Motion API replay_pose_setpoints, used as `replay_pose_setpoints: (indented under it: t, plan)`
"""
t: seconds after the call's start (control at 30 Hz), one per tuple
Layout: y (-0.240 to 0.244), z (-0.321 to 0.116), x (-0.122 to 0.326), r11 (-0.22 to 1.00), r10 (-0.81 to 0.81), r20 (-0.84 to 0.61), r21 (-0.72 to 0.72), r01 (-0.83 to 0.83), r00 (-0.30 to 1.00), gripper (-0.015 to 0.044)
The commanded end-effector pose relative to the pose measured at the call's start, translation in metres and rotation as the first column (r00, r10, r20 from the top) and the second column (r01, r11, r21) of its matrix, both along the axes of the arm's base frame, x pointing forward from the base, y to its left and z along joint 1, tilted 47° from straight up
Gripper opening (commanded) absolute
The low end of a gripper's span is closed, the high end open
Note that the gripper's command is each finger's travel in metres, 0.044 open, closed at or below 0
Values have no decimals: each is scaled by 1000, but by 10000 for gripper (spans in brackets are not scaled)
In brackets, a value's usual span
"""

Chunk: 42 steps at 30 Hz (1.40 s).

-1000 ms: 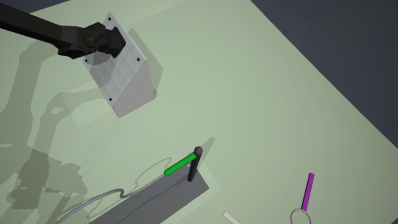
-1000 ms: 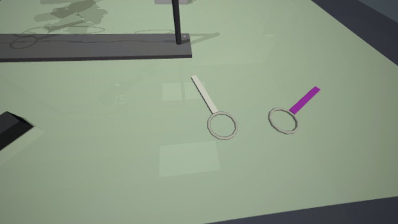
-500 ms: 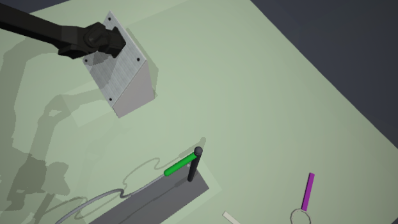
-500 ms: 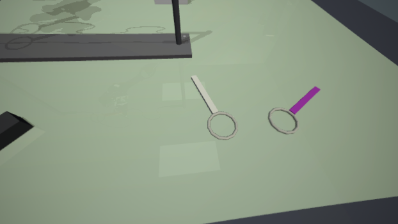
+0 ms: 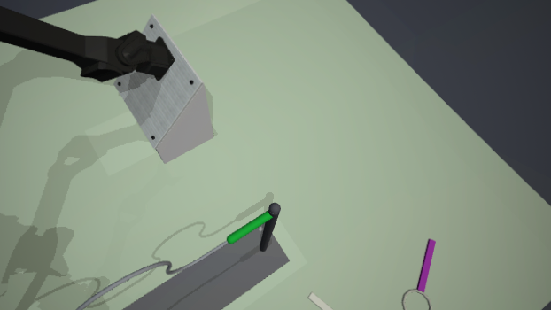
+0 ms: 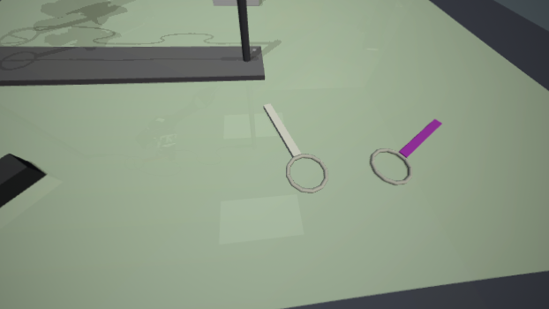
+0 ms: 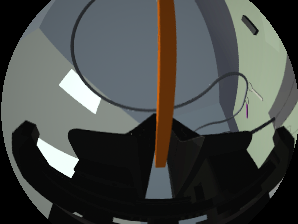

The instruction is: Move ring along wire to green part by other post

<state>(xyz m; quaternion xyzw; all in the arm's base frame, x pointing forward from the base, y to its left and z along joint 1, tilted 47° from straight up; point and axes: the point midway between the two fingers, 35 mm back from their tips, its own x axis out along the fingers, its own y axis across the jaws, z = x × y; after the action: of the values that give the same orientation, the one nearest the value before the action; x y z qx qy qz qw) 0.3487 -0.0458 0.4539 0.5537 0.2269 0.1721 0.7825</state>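
My gripper [image 7: 160, 117] is shut on the orange handle [image 7: 167, 60], which runs up out of the top of the wrist view. The ring itself is out of view. The thin grey wire [image 5: 128, 276] [image 7: 73, 55] curves behind the handle in the wrist view; whether it passes through the ring cannot be seen. One green part [image 5: 250, 227] joins the black post [image 5: 268, 232] [image 6: 244, 33] at the right end of the dark base [image 5: 248, 272] [image 6: 132, 72]. The other green part and its post are not clearly visible. No ring hangs on the visible green part.
A white-handled ring [image 5: 320, 301] [image 6: 282, 131] and a purple-handled ring [image 5: 426, 266] [image 6: 420, 139] lie on the table. A wedge-shaped block with a metal top [image 5: 170, 99] stands under part of the arm [image 5: 99, 50]. A black block [image 6: 19, 177] [image 7: 250, 25] lies on the table.
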Motion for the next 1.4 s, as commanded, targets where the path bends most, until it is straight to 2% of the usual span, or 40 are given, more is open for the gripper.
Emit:
replay_pose_setpoints:
  t: [0.0,1.37]
  plan:
    - [2,5,-1,1000,4,6,-15,-4,1000,-150]
    - [-2,-1,0,925,-13,17,-379,18,1000,-150]
